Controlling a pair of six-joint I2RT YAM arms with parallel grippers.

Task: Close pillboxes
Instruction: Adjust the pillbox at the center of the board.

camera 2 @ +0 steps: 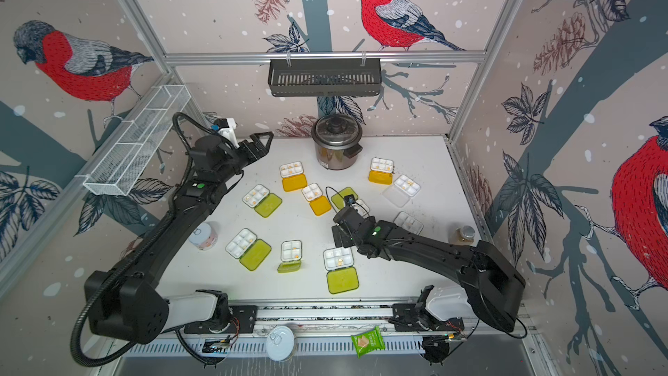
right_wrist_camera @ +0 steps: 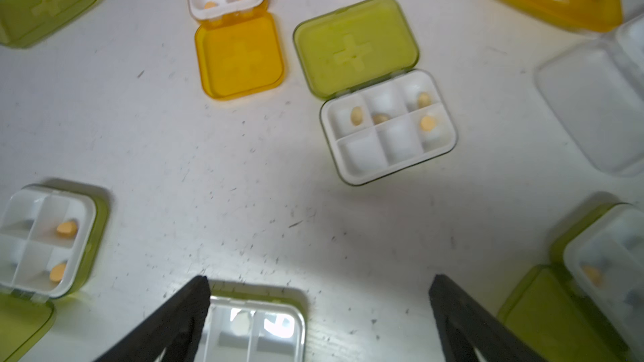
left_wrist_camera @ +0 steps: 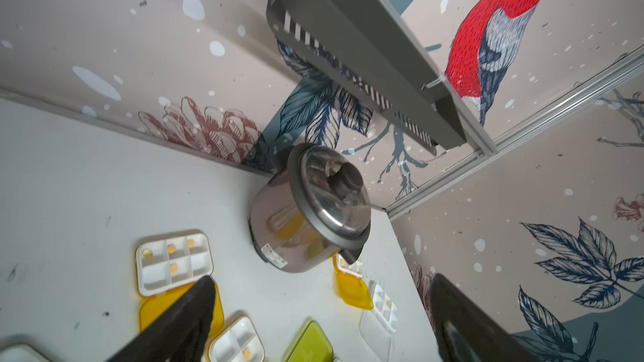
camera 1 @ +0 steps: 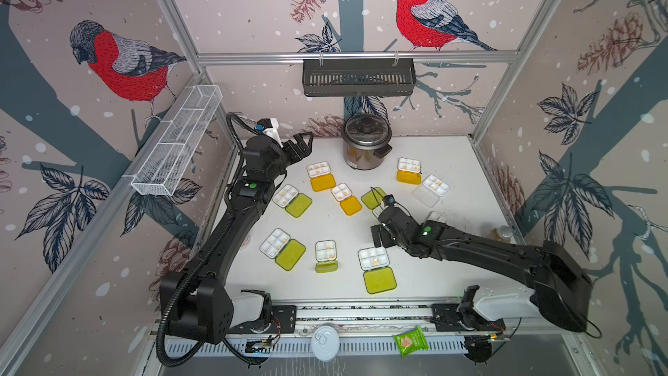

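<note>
Every one of the pillboxes [camera 1: 320, 175] lies in front of the cooker [camera 1: 366, 148], scattered across the white table [camera 1: 339, 283]; as far as shows, each lid is folded back flat beside its tray except one lime lid, tilted partly up, so none counts as closed yet. The right gripper [right_wrist_camera: 320, 294] hangs low, well in front of the cooker, jaws spread wide and holding nothing; that fits the job, since a hinged lid likely wants a flip and a press, not a pinch. A lime-lidded pillbox [right_wrist_camera: 373, 88] with several pills sits ahead of it, toward the cooker, lid side farther from the fingers; another tray [right_wrist_camera: 254, 325] lies just beside one fingertip; which of them it means to take, I cannot tell. The left gripper [camera 1: 303, 143] is raised just beside the cooker, also wide open and empty, probably parked there to leave its partner room.
</note>
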